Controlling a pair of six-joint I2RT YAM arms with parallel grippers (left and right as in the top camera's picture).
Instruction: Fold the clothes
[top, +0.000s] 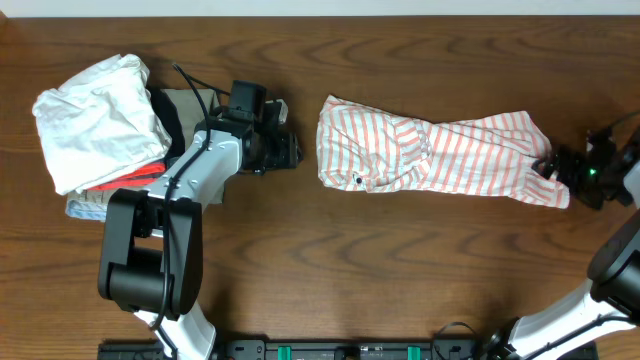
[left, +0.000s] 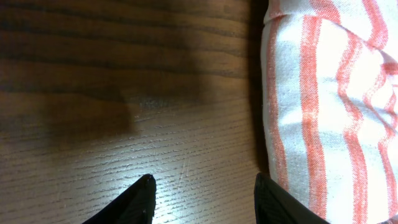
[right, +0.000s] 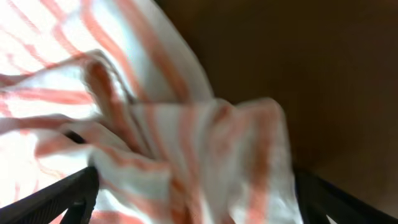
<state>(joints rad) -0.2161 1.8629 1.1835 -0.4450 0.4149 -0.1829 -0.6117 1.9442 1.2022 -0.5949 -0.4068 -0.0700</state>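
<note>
evidently the striped shirt (top: 430, 150) is only bunched lengthwise, no neat fold yet; right gripper (right: 196, 180) gapes loose around its end, left gripper (left: 203, 186) parted, empty, over the table (left: 93, 93).

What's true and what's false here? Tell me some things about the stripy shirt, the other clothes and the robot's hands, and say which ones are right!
1. The striped shirt lies on the wooden table. True.
2. The left gripper is holding the shirt. False: its fingers are apart over bare wood, with the shirt beside them.
3. A pile of other clothes sits on the robot's left side. True.
4. The shirt is folded into a neat square. False: it is crumpled and stretched out long.
5. The right gripper is far from the shirt. False: it is at the shirt's end, open wide, with cloth between its fingers.
</note>
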